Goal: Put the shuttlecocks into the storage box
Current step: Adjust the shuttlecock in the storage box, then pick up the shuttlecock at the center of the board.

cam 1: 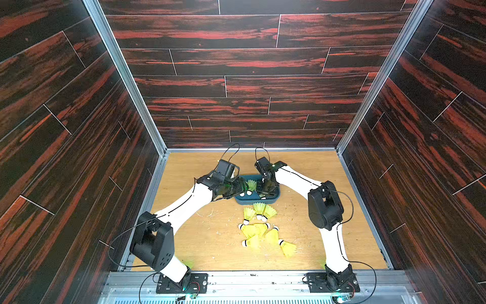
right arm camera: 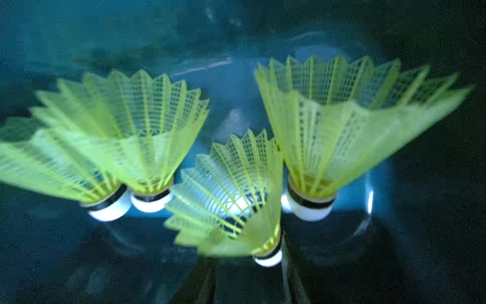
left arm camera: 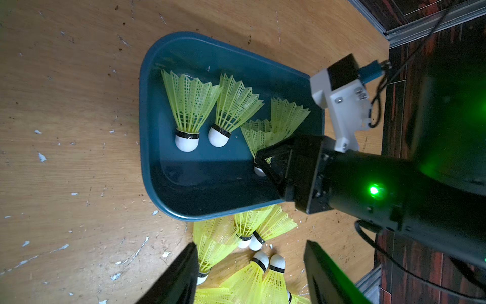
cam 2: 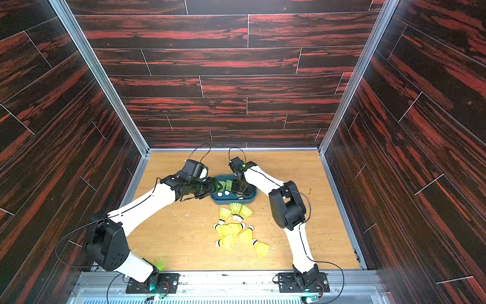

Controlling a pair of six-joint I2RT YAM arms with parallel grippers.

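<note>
The teal storage box (cam 1: pixel 256 201) (cam 2: pixel 231 201) (left arm camera: pixel 143 118) sits mid-table with several yellow-green shuttlecocks (cam 1: pixel 252 185) (left arm camera: pixel 190 105) lying in it. More shuttlecocks (cam 1: pixel 259 231) (cam 2: pixel 231 231) (left arm camera: pixel 252 276) are scattered on the wood just in front of it. My right gripper (cam 1: pixel 264 193) (left arm camera: pixel 260 163) (right arm camera: pixel 246 250) reaches down into the box's right end. Its jaws stand slightly apart, and one shuttlecock (right arm camera: pixel 236 205) lies at their tips, white cork beside one finger. My left gripper (cam 1: pixel 246 185) (left arm camera: pixel 251 244) hovers at the box's left end, open and holding nothing.
The wooden floor (cam 1: pixel 200 237) is littered with small white chips. Aluminium rails (cam 1: pixel 157 184) and dark wood-pattern walls (cam 1: pixel 249 86) enclose it on three sides. Both arm bases (cam 1: pixel 181 283) stand at the front edge.
</note>
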